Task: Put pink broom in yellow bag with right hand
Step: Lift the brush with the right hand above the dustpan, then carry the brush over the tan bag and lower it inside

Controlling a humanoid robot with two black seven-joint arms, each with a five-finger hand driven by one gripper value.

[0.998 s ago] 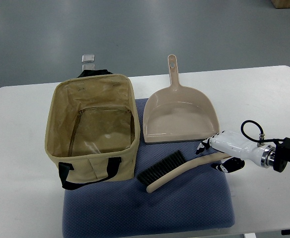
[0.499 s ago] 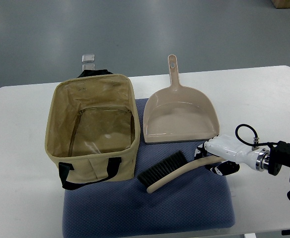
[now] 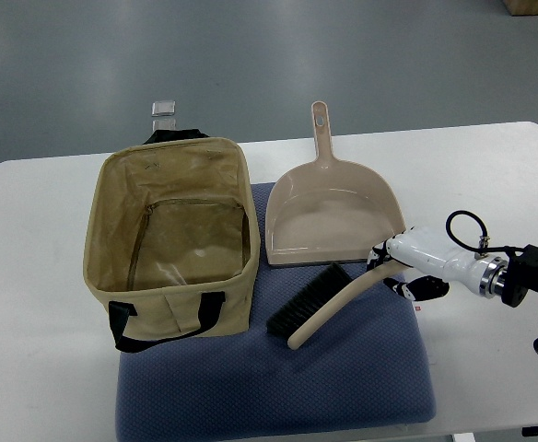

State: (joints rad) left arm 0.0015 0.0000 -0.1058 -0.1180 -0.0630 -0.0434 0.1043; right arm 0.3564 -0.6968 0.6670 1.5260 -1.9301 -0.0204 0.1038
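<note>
Pink plastic broom with black bristles [image 3: 329,299] lay tilted on the blue mat [image 3: 278,387], handle end raised, right of the yellow fabric bag [image 3: 169,244]. Right hand [image 3: 407,262] reached in low, fingers closed around the handle. Grasp step; next, lift and carry left over the bag opening.

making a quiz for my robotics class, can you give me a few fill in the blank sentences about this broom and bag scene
1. The right hand grips the broom by its ____ end.
2. The yellow bag stands open and has ____ inside.
3. The dustpan lies to the ____ of the bag in the picture.
4. The broom's bristle end rests on the ____ mat.

Missing words: handle; nothing; right; blue
</note>
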